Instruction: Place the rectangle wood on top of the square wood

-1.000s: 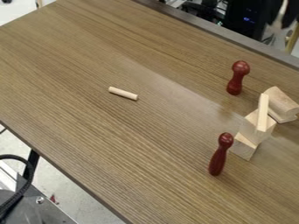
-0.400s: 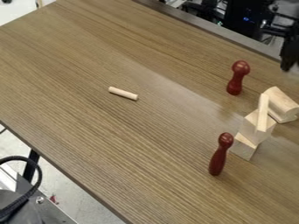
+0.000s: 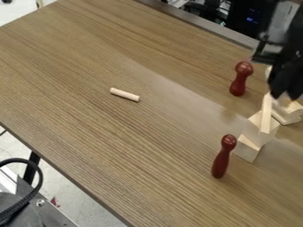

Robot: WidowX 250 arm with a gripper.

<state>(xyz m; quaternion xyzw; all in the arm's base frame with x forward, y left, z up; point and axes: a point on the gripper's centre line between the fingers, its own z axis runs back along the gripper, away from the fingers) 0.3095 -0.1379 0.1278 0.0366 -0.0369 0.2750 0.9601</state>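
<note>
A slim rectangular wood strip [image 3: 267,116] lies atop a squarish wood block [image 3: 253,129] on the grained worktop [image 3: 142,142]. The black claw [image 3: 285,94] hangs nearby; whether parted or closed cannot be told.

The black arm [image 3: 289,51] is at the upper right, its tool [image 3: 285,94] hanging down.

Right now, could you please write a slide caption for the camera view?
Black robot hand over pale wooden blocks, with two dark red pegs nearby and a small dowel lying apart.
</note>
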